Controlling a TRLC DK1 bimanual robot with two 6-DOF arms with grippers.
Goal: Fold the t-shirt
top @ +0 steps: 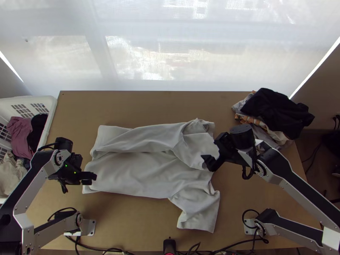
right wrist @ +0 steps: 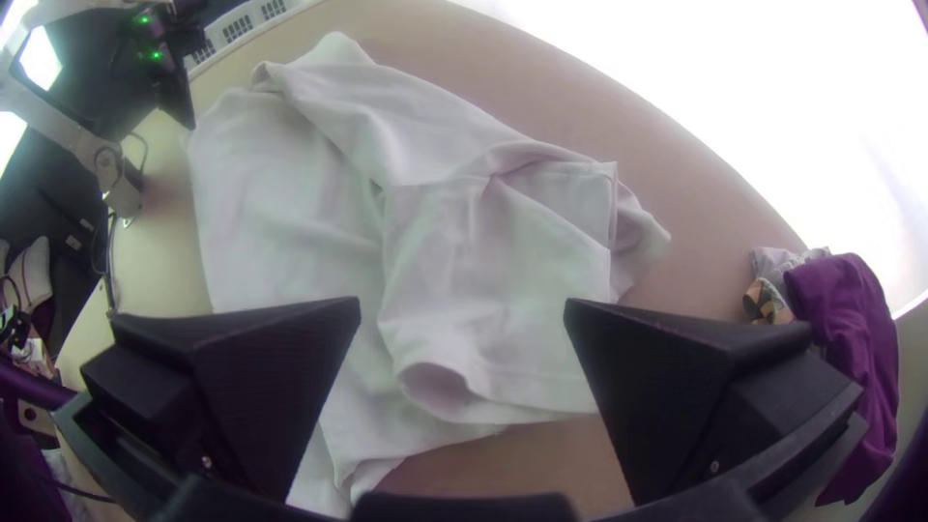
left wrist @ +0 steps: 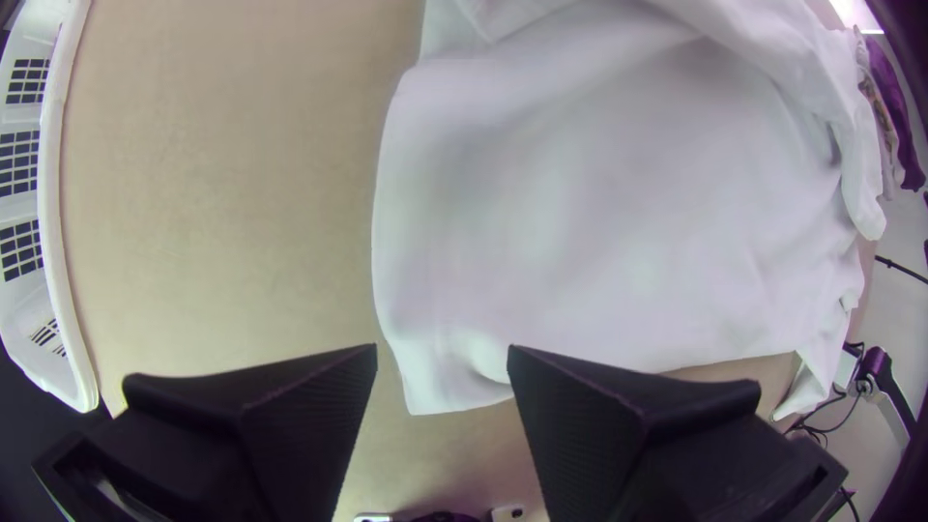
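My left gripper is over the t-shirt's lower left corner in the top view; my right gripper is over its right part. The white t-shirt lies with its far side folded over toward the middle, one sleeve sticking out at the near right. In the left wrist view the left gripper stands open, the shirt's corner lying beyond the gap. In the right wrist view the right gripper is open too, above the folded-over sleeve part of the t-shirt, holding nothing.
A white basket with clothes stands at the table's left edge. A pile of dark and patterned clothes lies at the far right corner. Bare table stretches beyond the shirt. Cables run along the near edge.
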